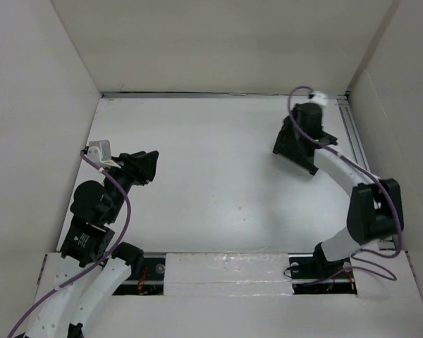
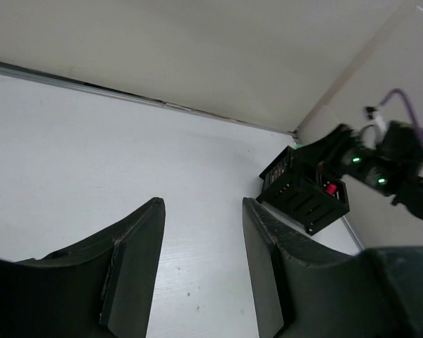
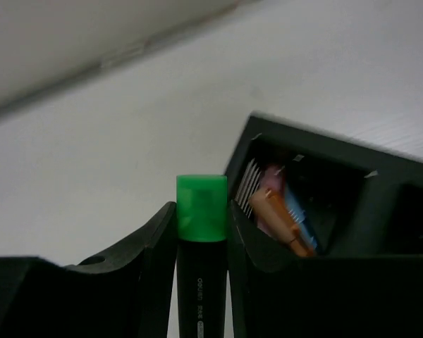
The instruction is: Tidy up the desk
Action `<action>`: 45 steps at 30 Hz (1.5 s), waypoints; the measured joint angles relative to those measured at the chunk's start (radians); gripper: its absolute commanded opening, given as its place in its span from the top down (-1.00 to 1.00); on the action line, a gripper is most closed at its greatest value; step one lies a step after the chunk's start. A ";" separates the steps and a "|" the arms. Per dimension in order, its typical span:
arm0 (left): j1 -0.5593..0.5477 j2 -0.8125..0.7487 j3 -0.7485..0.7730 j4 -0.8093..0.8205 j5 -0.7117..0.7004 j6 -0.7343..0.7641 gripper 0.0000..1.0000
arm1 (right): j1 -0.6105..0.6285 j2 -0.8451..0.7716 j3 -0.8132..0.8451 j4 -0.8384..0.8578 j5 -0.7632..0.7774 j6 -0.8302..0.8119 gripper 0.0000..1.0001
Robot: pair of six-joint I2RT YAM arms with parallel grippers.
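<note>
The desk (image 1: 218,183) is a white tabletop between white wall panels. My right gripper (image 3: 201,211) is shut on a highlighter (image 3: 201,246) with a black body and a green cap, cap pointing away. It holds this right beside a black two-compartment box (image 3: 338,176), which has orange, blue and pink items in one compartment. From above, the right gripper (image 1: 301,141) hovers over the box (image 1: 290,149) at the far right. My left gripper (image 2: 201,211) is open and empty, above bare desk at the left (image 1: 146,167).
The left wrist view shows the black box (image 2: 303,191) with something red in it and the right arm (image 2: 388,158) above it. Metal rails (image 1: 356,137) run along the right and far edges. White walls enclose three sides.
</note>
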 measured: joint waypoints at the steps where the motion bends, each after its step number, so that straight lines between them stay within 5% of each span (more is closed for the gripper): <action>1: 0.000 0.000 0.000 0.000 0.000 0.000 0.11 | -0.060 -0.056 -0.021 0.037 0.028 0.013 0.87; 5: 0.000 0.000 0.000 0.000 0.001 0.000 0.12 | -0.250 -0.208 -0.104 0.135 0.110 0.067 0.87; 12: 0.000 0.002 0.000 0.000 0.001 0.000 0.12 | -0.332 -0.184 -0.151 0.168 0.122 0.104 0.87; 30: 0.000 0.014 0.000 0.001 0.018 0.000 0.12 | -0.246 -0.131 -0.162 0.169 0.517 0.034 0.70; 42: 0.000 0.015 0.000 0.001 0.019 0.000 0.12 | -0.171 -0.083 -0.146 0.154 0.633 0.005 0.58; 45: 0.000 0.015 0.000 0.001 0.019 0.000 0.11 | -0.169 -0.083 -0.142 0.146 0.637 0.005 0.20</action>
